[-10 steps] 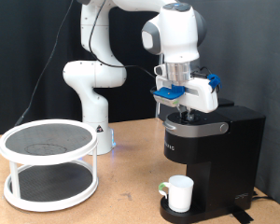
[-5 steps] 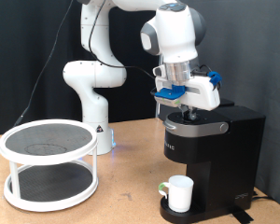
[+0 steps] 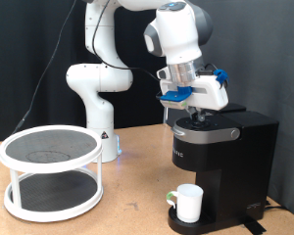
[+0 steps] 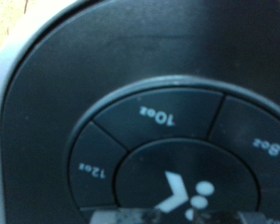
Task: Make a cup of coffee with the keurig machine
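Observation:
The black keurig machine (image 3: 225, 162) stands at the exterior view's right with its lid down. The white cup (image 3: 189, 203) stands on the round drip tray (image 3: 176, 224) under the spout. My gripper (image 3: 195, 117) points down at the silver-rimmed top panel (image 3: 211, 132), right at the machine's top. Its fingers look closed together with nothing between them. The wrist view is filled by the button panel: a 10oz button (image 4: 159, 115), a 12oz button (image 4: 91, 168), an 8oz button (image 4: 266, 145) and the centre brew button (image 4: 187, 191).
A white two-tier round rack (image 3: 51, 171) with dark mesh shelves stands at the exterior view's left on the wooden table (image 3: 137, 201). The robot's white base (image 3: 93, 98) is behind it. A black curtain hangs at the back.
The hand has tilted a little above the machine's top. The cup and machine have not moved.

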{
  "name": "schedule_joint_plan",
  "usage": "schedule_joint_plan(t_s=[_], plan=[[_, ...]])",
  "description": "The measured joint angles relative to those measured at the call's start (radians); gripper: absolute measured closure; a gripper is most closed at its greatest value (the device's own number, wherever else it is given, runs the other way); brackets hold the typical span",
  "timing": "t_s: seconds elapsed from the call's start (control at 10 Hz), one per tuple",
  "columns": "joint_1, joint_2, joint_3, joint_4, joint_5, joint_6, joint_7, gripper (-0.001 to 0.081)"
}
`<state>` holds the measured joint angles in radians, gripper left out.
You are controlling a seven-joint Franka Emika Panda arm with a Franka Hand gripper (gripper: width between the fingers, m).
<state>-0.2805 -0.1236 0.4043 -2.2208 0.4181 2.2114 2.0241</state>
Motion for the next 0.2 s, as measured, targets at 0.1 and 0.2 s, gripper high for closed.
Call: schedule_joint_plan(t_s=[0.1, 0.2], plan=[[0.000, -0.015, -0.004, -0.006, 0.010, -0.002, -0.003, 0.0806], [0.000, -0.025, -0.009, -0.002, 0.000, -0.071, -0.005, 0.0806]])
